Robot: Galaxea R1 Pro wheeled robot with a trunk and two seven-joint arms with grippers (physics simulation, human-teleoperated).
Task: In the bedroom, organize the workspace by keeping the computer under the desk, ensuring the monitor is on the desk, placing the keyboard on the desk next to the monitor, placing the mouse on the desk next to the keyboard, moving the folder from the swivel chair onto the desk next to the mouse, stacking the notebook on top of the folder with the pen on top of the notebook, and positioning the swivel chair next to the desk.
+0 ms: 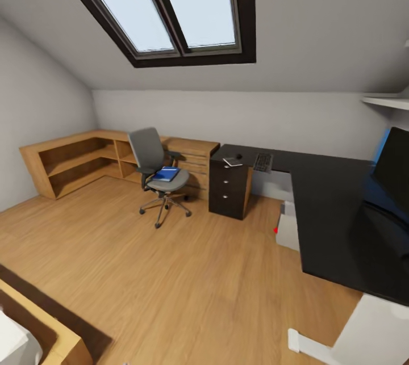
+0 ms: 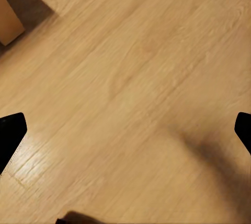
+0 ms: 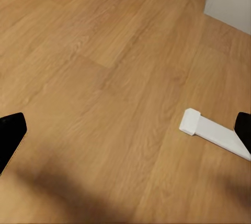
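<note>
The grey swivel chair [image 1: 149, 156] stands on the wood floor left of the desk, with the blue folder [image 1: 166, 173] on its seat. On the black L-shaped desk [image 1: 332, 214] lie the grey notebook [image 1: 232, 161], the small black mouse [image 1: 238, 156] and the keyboard [image 1: 262, 162], the first two above the drawer unit [image 1: 229, 190]. The monitor [image 1: 396, 171] stands at the desk's right end. The computer [image 1: 288, 230] [image 3: 234, 0] sits on the floor under the desk. The pen is too small to make out. My left gripper [image 2: 125, 130] and right gripper [image 3: 125, 130] hang open over bare floor.
A low light-wood shelf cabinet [image 1: 79, 162] runs along the far left wall behind the chair. A wooden furniture corner [image 1: 54, 334] [image 2: 8, 20] sits near me at the lower left. The desk's white foot [image 1: 307, 343] [image 3: 209, 129] juts out on the floor.
</note>
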